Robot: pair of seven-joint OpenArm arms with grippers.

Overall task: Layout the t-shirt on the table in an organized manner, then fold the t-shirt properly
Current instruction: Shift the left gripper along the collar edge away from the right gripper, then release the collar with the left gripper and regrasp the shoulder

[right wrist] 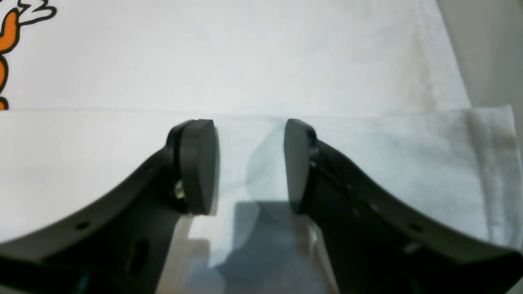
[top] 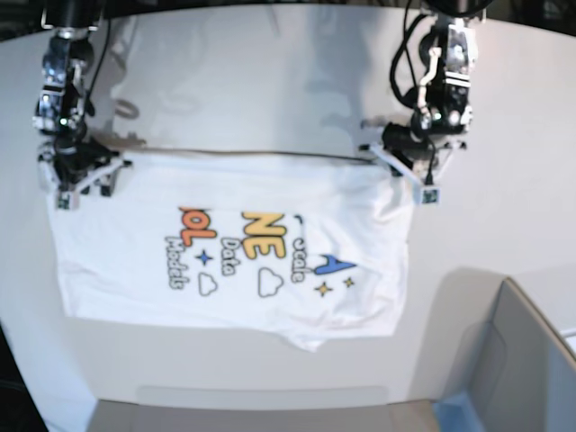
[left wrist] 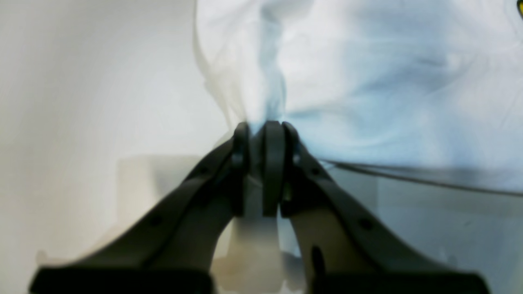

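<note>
The white t-shirt (top: 270,193) lies spread on the white table (top: 270,81), print side up, its far edge stretched straight between the two arms. My left gripper (left wrist: 265,126), at the right in the base view (top: 402,160), is shut on the t-shirt (left wrist: 388,81), with cloth bunched at its fingertips. My right gripper (right wrist: 249,139), at the left in the base view (top: 81,171), stands open over a folded edge of the t-shirt (right wrist: 245,61), its fingers apart above the flat cloth.
A grey bin (top: 522,360) with a blue corner (top: 459,414) stands at the near right. The table's curved far edge runs beyond the arms. Bare tabletop (left wrist: 81,102) lies beside the left gripper.
</note>
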